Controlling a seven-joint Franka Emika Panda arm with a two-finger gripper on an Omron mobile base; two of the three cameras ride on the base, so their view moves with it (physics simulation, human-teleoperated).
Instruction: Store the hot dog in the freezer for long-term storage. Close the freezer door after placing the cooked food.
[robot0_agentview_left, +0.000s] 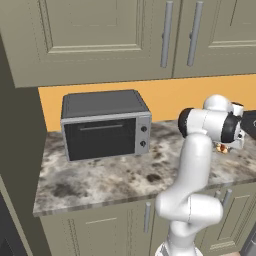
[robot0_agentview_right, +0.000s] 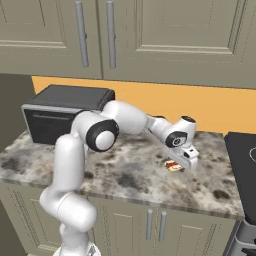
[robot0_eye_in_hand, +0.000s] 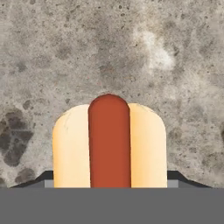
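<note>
Straddling hot dog (robot0_eye_in_hand: 109, 144) on counter (robot0_eye_in_hand: 109, 48), hand (robot0_eye_in_hand: 109, 180) fingers apart w/o gripping.

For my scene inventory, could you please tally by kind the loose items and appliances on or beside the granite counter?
Hot dog: 1
Countertop oven: 1
Black stovetop, at the counter's right end: 1
Total: 3

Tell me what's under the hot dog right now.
The tan bun with red-orange sausage lies on the mottled grey stone counter. Its near end is covered, between the dark tips of the end effector.
</note>
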